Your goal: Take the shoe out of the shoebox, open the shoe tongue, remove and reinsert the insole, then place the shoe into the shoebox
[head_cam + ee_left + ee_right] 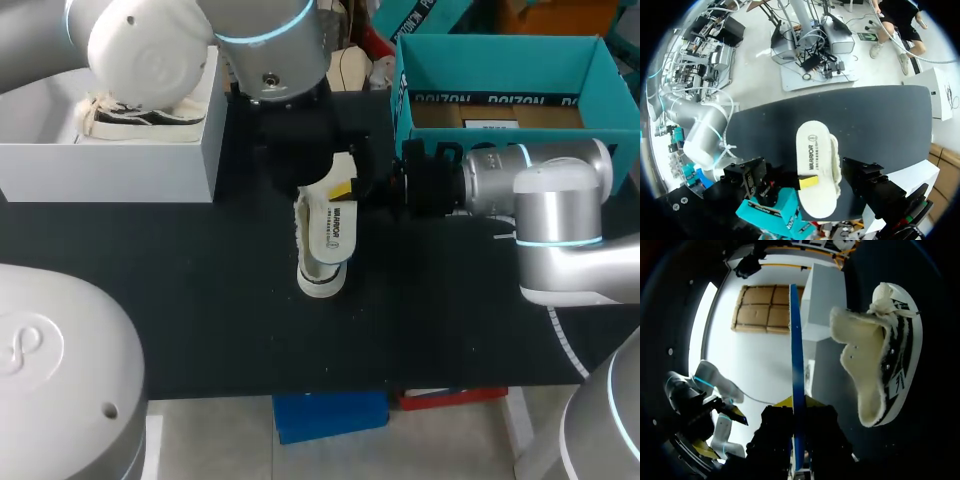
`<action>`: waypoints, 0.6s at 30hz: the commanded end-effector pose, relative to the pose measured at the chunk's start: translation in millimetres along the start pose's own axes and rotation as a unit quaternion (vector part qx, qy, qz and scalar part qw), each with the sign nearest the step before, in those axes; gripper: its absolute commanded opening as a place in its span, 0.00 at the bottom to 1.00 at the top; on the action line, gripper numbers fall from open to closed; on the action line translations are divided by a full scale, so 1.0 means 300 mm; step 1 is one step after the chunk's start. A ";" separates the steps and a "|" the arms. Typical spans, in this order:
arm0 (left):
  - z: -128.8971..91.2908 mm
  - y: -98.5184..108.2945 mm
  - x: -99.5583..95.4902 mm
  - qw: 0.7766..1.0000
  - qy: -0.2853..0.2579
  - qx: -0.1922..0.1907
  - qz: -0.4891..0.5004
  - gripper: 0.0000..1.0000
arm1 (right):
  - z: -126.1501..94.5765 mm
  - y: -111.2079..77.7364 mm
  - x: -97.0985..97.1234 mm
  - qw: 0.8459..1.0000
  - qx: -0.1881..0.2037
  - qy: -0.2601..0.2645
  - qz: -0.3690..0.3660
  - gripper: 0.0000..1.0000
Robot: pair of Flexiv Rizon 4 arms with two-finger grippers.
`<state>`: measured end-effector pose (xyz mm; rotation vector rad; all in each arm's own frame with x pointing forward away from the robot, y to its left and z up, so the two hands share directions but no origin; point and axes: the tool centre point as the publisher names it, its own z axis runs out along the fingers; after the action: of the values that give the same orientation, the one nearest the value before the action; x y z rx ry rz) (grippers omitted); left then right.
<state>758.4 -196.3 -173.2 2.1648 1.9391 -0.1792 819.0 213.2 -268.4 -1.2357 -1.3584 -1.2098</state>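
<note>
Over table (200,300) centre | right end effector (797,402) clamped on insole (796,340) edge | left end effector (300,165): cannot tell

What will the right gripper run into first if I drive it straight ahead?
The white shoebox. In the head view the right gripper points across towards it. Height is hard to judge.
</note>
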 end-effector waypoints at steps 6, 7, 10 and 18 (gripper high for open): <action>0.022 0.019 -0.012 0.998 0.048 0.011 -0.025 1.00 | 0.001 -0.002 0.001 1.000 -0.001 -0.001 0.000 0.00; 0.022 0.017 -0.012 0.998 0.048 0.011 -0.025 1.00 | 0.001 -0.002 0.001 1.000 -0.001 -0.001 0.000 0.00; 0.030 0.011 -0.007 0.998 0.058 -0.004 -0.026 1.00 | 0.001 -0.002 0.001 1.000 -0.001 -0.001 0.000 0.00; 0.057 0.004 0.004 0.997 0.069 0.004 -0.026 1.00 | 0.001 -0.002 0.001 1.000 -0.001 -0.001 0.000 0.00</action>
<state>758.5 -196.1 -188.1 2.1810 2.0690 -0.0519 819.0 213.2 -268.4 -1.2357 -1.3584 -1.2098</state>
